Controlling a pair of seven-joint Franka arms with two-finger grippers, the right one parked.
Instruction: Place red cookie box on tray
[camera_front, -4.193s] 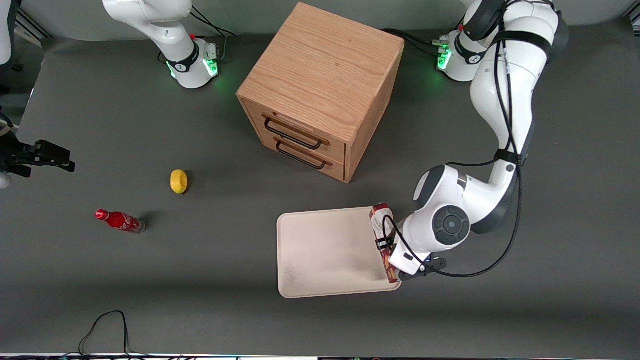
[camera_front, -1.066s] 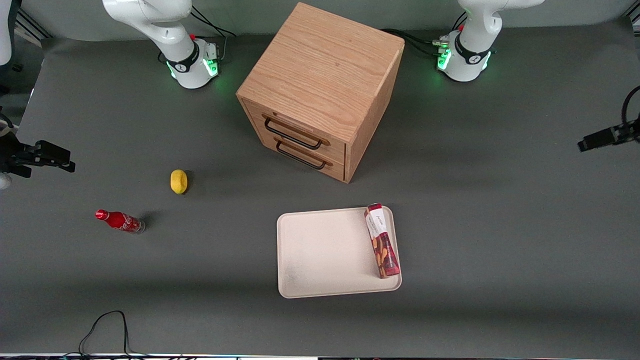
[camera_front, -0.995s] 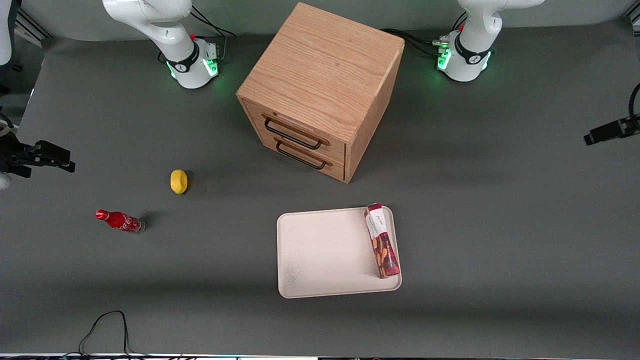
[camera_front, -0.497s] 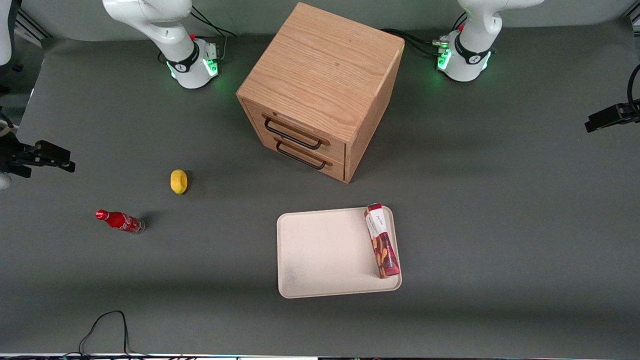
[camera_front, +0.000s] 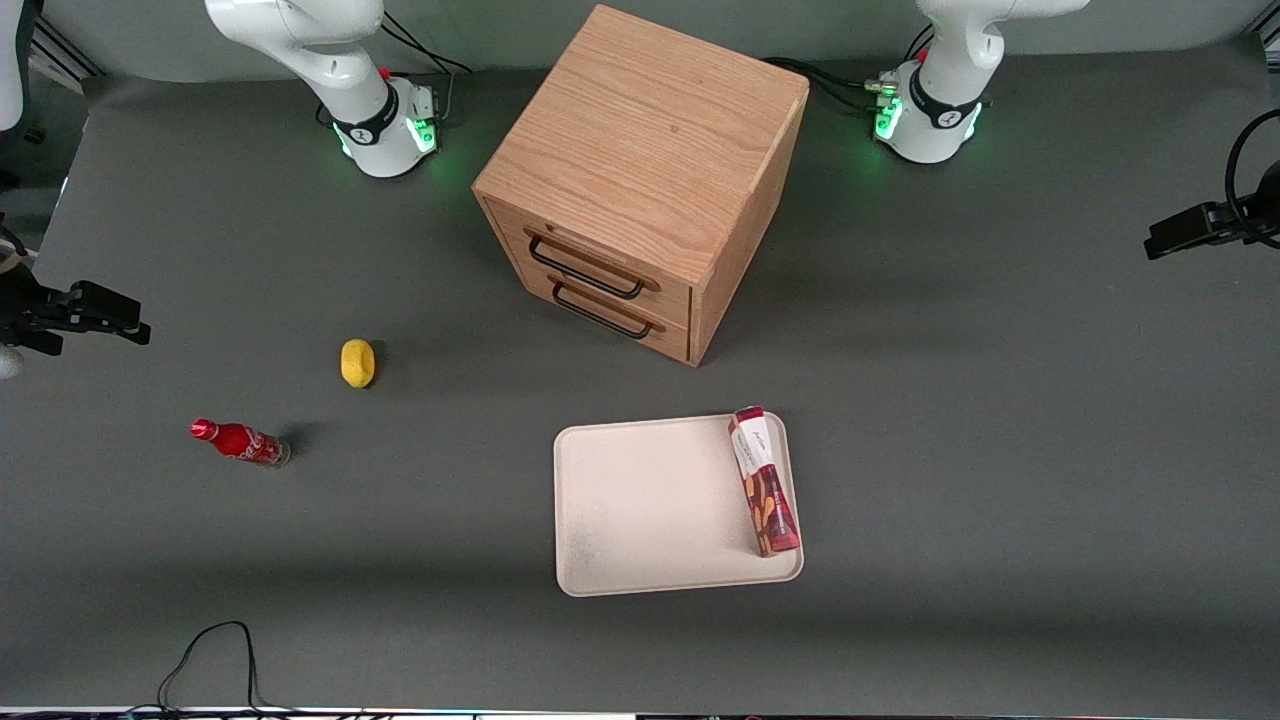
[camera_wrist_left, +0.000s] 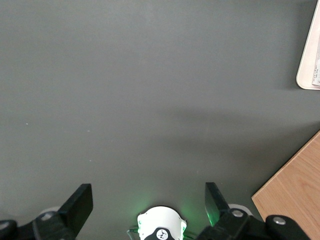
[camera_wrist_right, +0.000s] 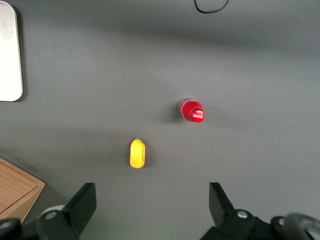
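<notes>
The red cookie box (camera_front: 765, 482) lies flat on the cream tray (camera_front: 640, 500), along the tray's rim toward the working arm's end, its white end pointing at the cabinet. My left gripper (camera_front: 1165, 238) is far from it, high at the working arm's end of the table, farther from the front camera than the tray. In the left wrist view the gripper (camera_wrist_left: 147, 192) is open and empty over bare grey table. A corner of the tray (camera_wrist_left: 307, 55) and the box's white end (camera_wrist_left: 317, 75) show there too.
A wooden drawer cabinet (camera_front: 640, 180) stands farther from the front camera than the tray. A yellow lemon (camera_front: 357, 362) and a small red soda bottle (camera_front: 238, 441) lie toward the parked arm's end. A black cable (camera_front: 215, 650) lies near the front edge.
The gripper has let go of the box and the arm has drawn away to the working arm's end. Over the last second it shifted only slightly. The box stays on the tray.
</notes>
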